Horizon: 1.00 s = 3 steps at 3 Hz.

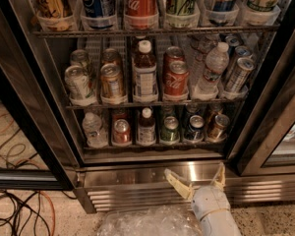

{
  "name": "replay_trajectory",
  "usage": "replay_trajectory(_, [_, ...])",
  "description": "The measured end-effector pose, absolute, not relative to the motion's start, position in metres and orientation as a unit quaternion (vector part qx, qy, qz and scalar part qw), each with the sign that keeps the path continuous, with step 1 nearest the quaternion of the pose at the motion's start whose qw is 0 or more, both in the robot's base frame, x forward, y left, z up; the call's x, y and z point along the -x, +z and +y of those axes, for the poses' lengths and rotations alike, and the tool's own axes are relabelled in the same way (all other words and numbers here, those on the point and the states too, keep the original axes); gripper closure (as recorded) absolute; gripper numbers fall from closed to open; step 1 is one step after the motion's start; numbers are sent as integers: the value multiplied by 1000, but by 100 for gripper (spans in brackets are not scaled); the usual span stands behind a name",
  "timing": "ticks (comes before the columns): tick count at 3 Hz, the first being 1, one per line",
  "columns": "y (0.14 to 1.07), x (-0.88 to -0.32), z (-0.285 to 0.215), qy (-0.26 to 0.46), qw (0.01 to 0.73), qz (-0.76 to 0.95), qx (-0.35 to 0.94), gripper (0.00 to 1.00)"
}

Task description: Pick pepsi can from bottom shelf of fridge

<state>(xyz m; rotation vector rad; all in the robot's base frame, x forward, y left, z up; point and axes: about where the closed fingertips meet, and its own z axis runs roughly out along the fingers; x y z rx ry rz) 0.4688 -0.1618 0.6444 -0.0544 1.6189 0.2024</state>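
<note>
The fridge (137,175) stands open, its racks full of drinks. On the dim bottom shelf (152,147) stand, left to right, a water bottle, a red can, a brown bottle, a green can (170,130), the dark-blue pepsi can (194,128) and a gold can (218,127). My gripper (197,178) is open and empty. It hangs in front of the steel sill below the shelf, almost straight beneath the pepsi can and apart from it.
The ribbed base grille (128,196) runs under the sill. Crumpled clear plastic (142,223) lies on the floor beside my arm. Cables (19,210) lie at the lower left. Black-edged glass doors (278,132) flank the opening. Higher racks hold more cans and bottles.
</note>
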Motion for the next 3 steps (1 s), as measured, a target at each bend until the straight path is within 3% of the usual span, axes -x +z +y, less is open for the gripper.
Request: replay_trajectory(3, [603,-499,-177,1,707,707,-2,0])
